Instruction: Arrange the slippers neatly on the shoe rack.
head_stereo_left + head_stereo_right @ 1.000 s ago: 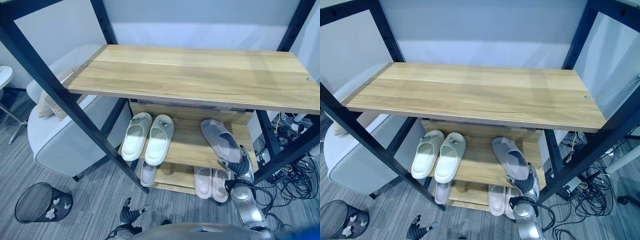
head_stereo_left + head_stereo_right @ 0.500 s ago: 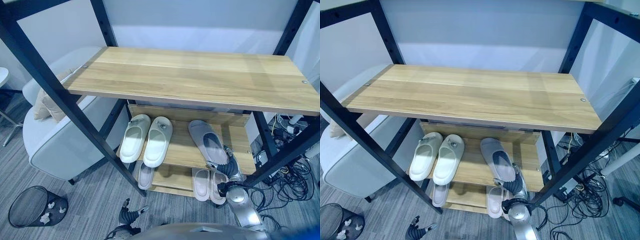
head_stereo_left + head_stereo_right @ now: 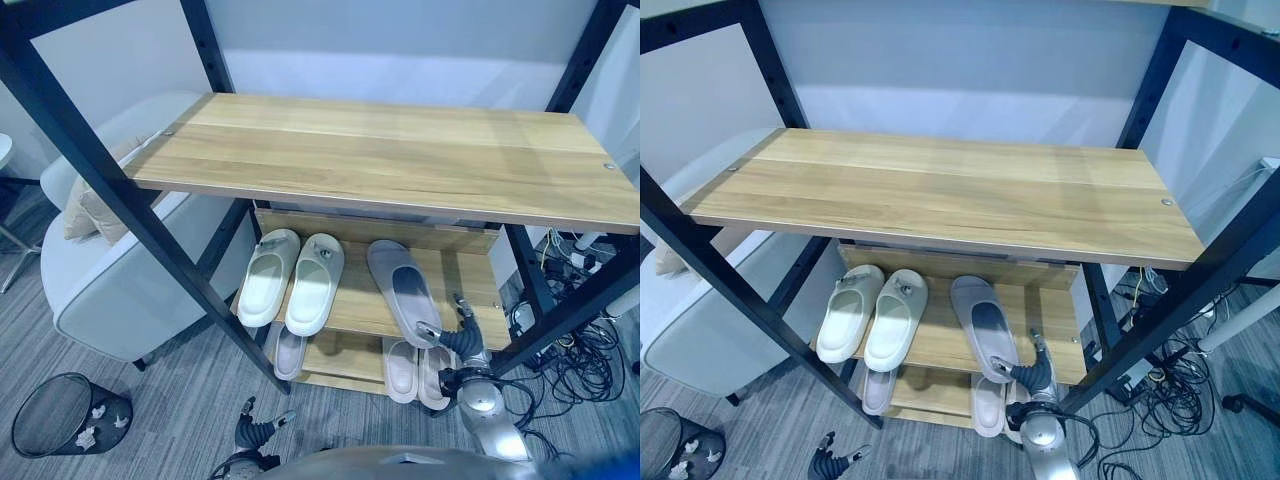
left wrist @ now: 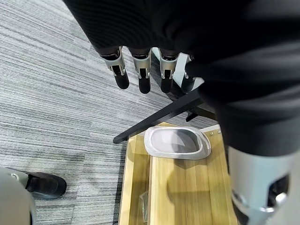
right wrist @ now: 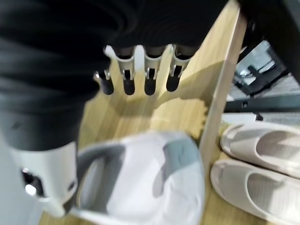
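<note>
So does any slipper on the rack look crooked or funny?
Yes. The grey slipper on the shoe rack's middle shelf lies at a slant, toe angled toward the white pair, which sits straight. It is also alone, with no partner beside it. The right hand is at its heel, fingers straight.

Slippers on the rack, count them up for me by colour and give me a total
Cream slippers, middle shelf: 2
Grey slipper, middle shelf by the right hand: 1
Slippers, bottom shelf: 3 seen, one grey at left and a pale beige pair at right
Total: 6
</note>
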Controlling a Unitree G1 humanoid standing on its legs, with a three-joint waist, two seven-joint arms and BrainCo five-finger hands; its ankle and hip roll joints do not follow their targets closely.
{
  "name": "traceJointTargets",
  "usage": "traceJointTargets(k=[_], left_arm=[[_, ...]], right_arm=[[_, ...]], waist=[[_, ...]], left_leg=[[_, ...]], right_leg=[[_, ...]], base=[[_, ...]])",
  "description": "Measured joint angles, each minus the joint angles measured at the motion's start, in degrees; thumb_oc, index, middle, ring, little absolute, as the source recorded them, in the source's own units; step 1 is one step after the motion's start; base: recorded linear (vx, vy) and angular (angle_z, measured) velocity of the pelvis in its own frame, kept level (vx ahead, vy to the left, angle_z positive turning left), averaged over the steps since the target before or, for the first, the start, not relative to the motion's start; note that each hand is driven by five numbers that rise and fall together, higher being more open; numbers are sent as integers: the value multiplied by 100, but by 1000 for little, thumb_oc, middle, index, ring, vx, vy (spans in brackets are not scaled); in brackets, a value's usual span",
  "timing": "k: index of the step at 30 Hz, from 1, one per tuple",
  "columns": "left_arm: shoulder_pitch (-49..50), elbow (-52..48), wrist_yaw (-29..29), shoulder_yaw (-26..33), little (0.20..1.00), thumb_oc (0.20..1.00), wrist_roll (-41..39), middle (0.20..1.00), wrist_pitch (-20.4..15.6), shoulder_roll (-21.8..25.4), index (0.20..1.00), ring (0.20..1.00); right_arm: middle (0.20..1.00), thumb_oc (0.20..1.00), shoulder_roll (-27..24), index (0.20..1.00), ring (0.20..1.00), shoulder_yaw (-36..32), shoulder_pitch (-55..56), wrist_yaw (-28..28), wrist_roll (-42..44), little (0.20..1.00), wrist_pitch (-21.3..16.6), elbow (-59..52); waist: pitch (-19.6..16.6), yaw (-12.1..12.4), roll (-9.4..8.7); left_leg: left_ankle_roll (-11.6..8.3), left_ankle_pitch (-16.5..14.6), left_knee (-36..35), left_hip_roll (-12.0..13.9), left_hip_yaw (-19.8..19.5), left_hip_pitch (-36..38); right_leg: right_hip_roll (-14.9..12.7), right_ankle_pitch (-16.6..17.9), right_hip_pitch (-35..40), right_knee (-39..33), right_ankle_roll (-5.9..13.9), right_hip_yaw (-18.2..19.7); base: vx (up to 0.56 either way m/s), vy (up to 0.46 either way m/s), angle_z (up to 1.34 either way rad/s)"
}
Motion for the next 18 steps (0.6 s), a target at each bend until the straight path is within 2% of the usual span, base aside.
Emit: traceJointTargets(k=[3,6,9,14,18], left_arm=[[9,-18,0,-1,1000,1000,1,1000,2,12,1000,1000],[7,-18,-2,1,1000,1000,4,1000,4,16,1000,1000],[-15,-23,-5,1,1000,1000,22,1000,4,17,1000,1000],[-53,-16,-10,0,1000,1000,41,1000,11,40,1000,1000],[-121,-4,-15,-3,1000,1000,42,1000,2,52,1000,1000]], right_arm=[[1000,1000,-336,1000,1000,-308,-191,-70,-28,1000,-3,-36],[1000,1000,-380,1000,1000,-392,-271,-148,-72,1000,7,-13],[1000,1000,-591,1000,1000,-480,-910,-223,-523,1000,66,670],[1000,1000,-581,1000,1000,-461,-1346,-261,-645,1000,84,1014],[1000,1000,-581,1000,1000,-452,-1349,-260,-642,1000,83,1212]], waist=[[2,-3,-34],[7,-3,-48],[28,48,-82],[50,65,-110],[78,186,-153]], left_leg=[[1,-1,0,0,1,2],[2,-1,0,1,2,3],[4,1,0,-11,-9,-1],[23,13,0,-10,-16,-5],[7,5,2,-14,-38,-62]], right_leg=[[0,0,0,0,0,0],[1,0,1,0,0,-1],[-8,1,5,0,2,-17],[-6,0,4,0,3,-27],[-5,-2,-43,-1,3,-86]], base=[[0,0,0],[0,0,0],[0,0,0],[0,0,0],[4,10,4]])
